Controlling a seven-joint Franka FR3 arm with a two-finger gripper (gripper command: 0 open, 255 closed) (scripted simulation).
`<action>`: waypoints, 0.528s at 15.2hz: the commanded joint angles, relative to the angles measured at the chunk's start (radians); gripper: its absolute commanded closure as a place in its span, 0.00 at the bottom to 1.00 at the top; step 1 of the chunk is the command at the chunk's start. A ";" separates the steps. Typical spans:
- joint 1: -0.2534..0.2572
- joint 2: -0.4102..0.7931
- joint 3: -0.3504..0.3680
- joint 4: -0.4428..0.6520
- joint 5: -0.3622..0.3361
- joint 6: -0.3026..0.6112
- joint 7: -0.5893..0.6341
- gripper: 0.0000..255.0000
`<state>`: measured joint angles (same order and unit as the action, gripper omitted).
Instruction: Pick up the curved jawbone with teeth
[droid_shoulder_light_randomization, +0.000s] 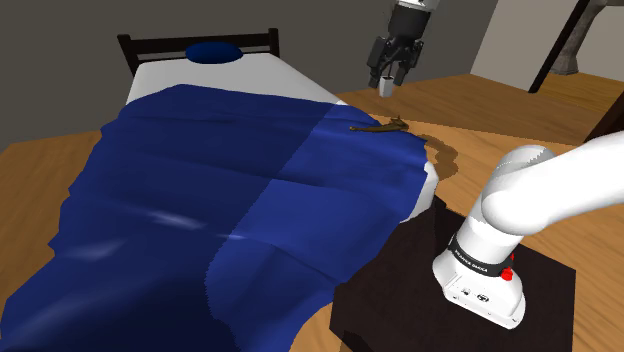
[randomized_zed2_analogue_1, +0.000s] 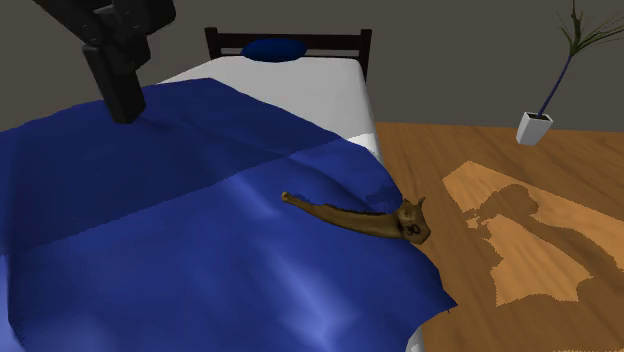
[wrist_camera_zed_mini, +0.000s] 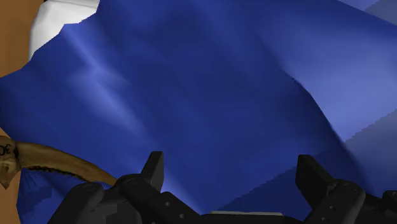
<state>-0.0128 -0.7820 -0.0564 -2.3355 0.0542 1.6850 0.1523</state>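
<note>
Fairly dim; soft sheen on the blanket (randomized_zed2_analogue_1: 200, 220), hard shadow on seemingly sunlit floor (randomized_zed2_analogue_1: 560, 250).

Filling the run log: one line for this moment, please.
gripper open, above bed | jawbone on blue blanket, near edge | not grasped

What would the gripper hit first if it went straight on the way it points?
Probably the blue blanket, which lies ahead between the open fingers of the gripper. The brown jawbone sits off to one side, outside the fingers.
</note>
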 joint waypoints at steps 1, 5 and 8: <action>0.000 0.000 0.000 0.000 0.000 0.000 0.000 0.00; 0.022 0.035 -0.114 -0.033 -0.062 0.023 -0.225 0.00; 0.039 0.086 -0.199 -0.037 -0.107 0.045 -0.393 0.00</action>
<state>0.0204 -0.7099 -0.2252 -2.3735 -0.0366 1.7274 -0.1756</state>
